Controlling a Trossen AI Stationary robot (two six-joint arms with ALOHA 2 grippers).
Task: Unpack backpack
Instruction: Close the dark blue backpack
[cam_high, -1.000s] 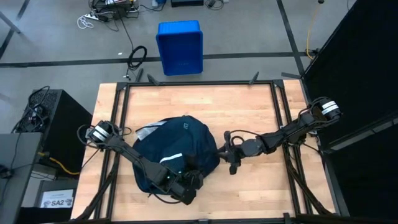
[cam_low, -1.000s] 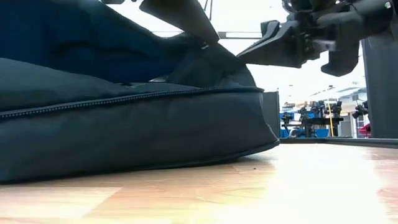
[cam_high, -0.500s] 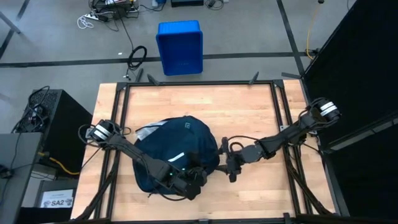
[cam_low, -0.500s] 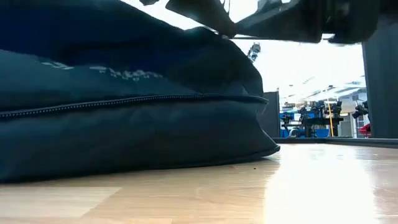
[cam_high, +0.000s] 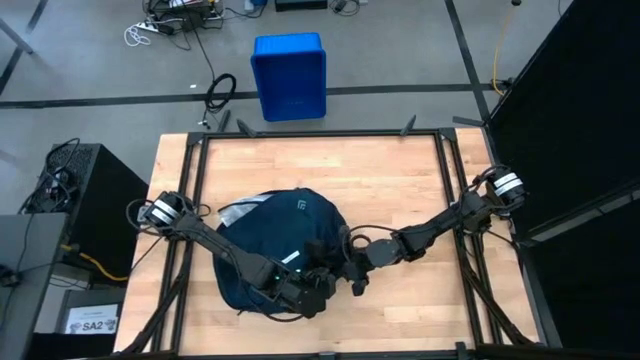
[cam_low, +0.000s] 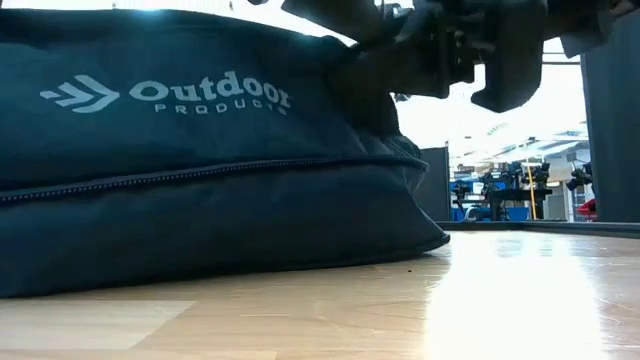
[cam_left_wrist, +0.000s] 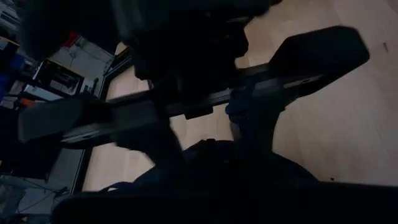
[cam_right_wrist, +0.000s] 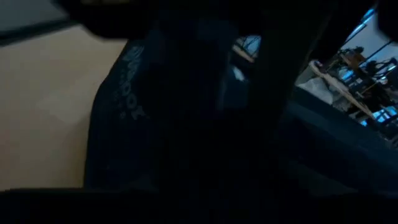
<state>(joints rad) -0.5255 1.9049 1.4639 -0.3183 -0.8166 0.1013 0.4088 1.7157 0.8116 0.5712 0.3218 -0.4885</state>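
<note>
— So where is the backpack (cam_high: 280, 250)?
— Lower middle of the high view, lying on the wooden counter (cam_high: 400, 175), left of its centre. In the low view its navy side fills the left, white logo lettering facing the camera.
— And the left tool (cam_high: 312, 292)?
— Clenched, at the bag's lower right edge; whether it pinches fabric I cannot tell.
— The right tool (cam_high: 352, 272)?
— Pressed against the bag's right edge, just beside the left one. Its fingers' state I cannot tell.
— Anything else?
— A blue bin (cam_high: 289, 76) on the floor, top centre.
</note>
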